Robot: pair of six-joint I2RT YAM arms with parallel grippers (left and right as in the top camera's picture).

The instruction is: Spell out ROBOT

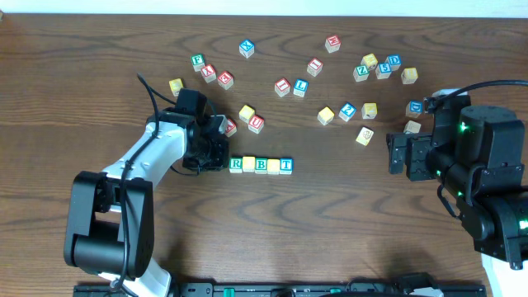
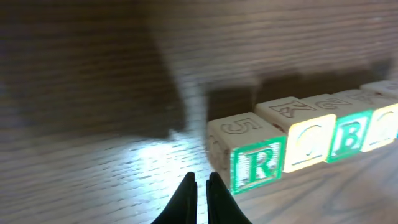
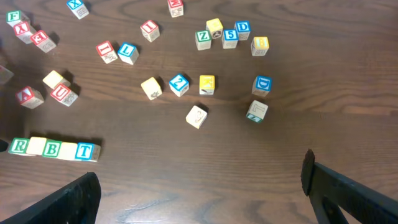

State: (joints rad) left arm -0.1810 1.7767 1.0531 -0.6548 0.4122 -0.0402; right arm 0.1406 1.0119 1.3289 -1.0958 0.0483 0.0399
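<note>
ROBOT row (image 1: 261, 165): five cubes touching side by side, low centre of the overhead frame, on the table (image 1: 330, 239). From picture-left: R cube (image 1: 236, 164), first yellow cube (image 1: 248, 164), B cube (image 1: 261, 165), second yellow cube (image 1: 273, 166), T cube (image 1: 285, 165). Letters on both yellow cubes are unreadable from overhead. In the left wrist view they are washed out by glare, with only a faint round outline. That view is blurred, and the row runs off the right edge so the T cube is only partly visible. The R cube's top shows a 5; the mark on the next cube's top is unclear.

The left gripper (image 1: 219, 158) sits just picture-left of the R cube. Whether they touch is unclear from overhead; the wrist view shows the tips near the cube's corner. Its fingers (image 2: 186, 199) are clenched together with nothing between them.

The right gripper (image 3: 200, 171) is at the right of the overhead frame, well apart from the row, released wide and holding nothing. Its fingers (image 3: 348, 196) are cut off by the bottom edge of the right wrist view.

Loose cubes (image 1: 300, 87) are scattered across the upper half, many too small to read.
</note>
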